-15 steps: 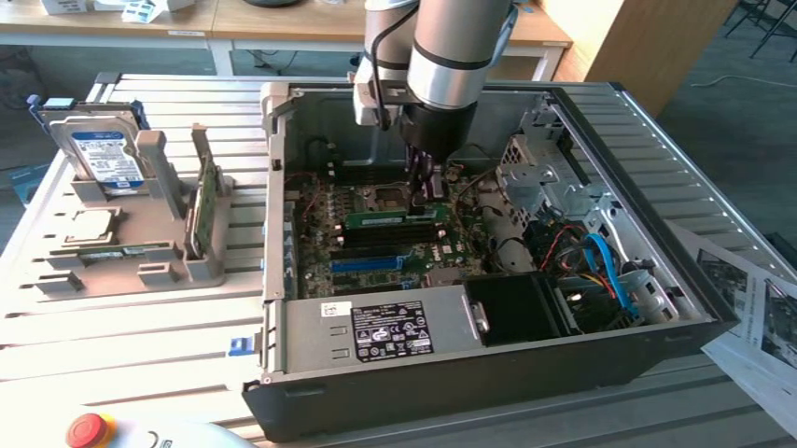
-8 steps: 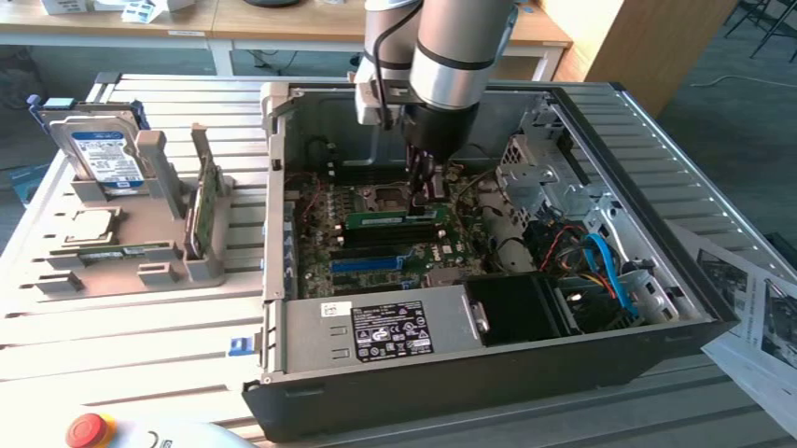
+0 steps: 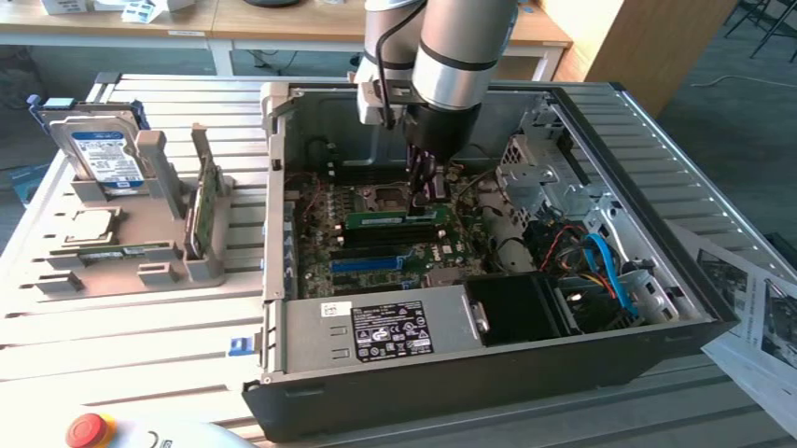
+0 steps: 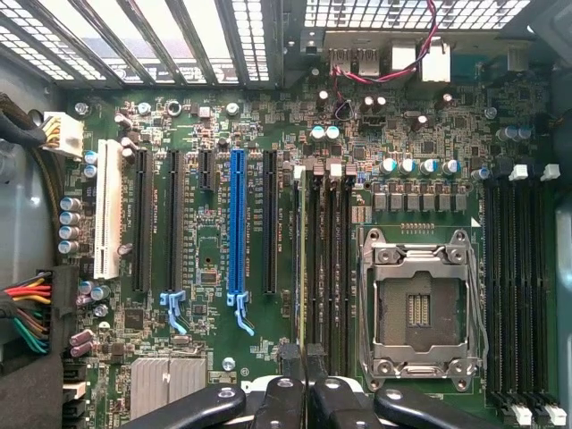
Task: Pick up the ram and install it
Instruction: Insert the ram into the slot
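Pincer: we see the gripper (image 3: 431, 198) down inside the computer case (image 3: 276, 187). Its fingertips (image 4: 289, 357) are close together and, as we judge it, clamped on the ram's top edge.
Ram: the ram (image 3: 394, 220) stands on edge on the motherboard (image 3: 319, 267), at the bank of memory slots (image 3: 373, 239). It is just beside the processor socket (image 3: 388, 196), which lies at its 12 o'clock in the exterior view.
Long axis: it runs 9 to 3 o'clock across the exterior view, in line with the slots.
Ram from pincer: directly beneath. The grip is off-centre, near the 3 o'clock end, so most of the stick stretches toward 9 o'clock.
Seating: we cannot tell whether it is fully home in a slot.
Arm: the one arm, reaching down from above the board.
Elsewhere: the hard drive (image 3: 100, 157) sits in the grey holder (image 3: 162, 266), well apart at 9 o'clock of the case.
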`<state>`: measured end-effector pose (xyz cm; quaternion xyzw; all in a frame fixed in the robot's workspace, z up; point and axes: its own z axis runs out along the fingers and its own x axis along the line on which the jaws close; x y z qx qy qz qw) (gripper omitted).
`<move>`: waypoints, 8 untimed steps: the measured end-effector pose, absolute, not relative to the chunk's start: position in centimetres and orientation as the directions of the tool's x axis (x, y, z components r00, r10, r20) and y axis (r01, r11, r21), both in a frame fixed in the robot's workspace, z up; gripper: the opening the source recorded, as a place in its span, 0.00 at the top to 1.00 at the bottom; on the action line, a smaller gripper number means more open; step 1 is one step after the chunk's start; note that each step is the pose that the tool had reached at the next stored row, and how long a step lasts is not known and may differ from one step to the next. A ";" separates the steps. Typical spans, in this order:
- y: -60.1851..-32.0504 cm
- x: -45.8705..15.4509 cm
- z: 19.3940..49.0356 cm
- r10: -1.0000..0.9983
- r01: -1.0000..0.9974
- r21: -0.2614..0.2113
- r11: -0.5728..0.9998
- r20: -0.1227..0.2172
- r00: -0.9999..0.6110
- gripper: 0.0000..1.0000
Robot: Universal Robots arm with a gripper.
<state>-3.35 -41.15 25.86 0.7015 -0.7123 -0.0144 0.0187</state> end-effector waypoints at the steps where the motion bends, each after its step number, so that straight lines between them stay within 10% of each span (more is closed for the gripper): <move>1: -41.1 -3.3 25.9 -1.000 -0.999 0.047 0.015 0.007 -0.015 0.88; 8: -41.2 -3.3 25.9 -1.000 -0.999 0.050 0.016 0.007 -0.015 0.88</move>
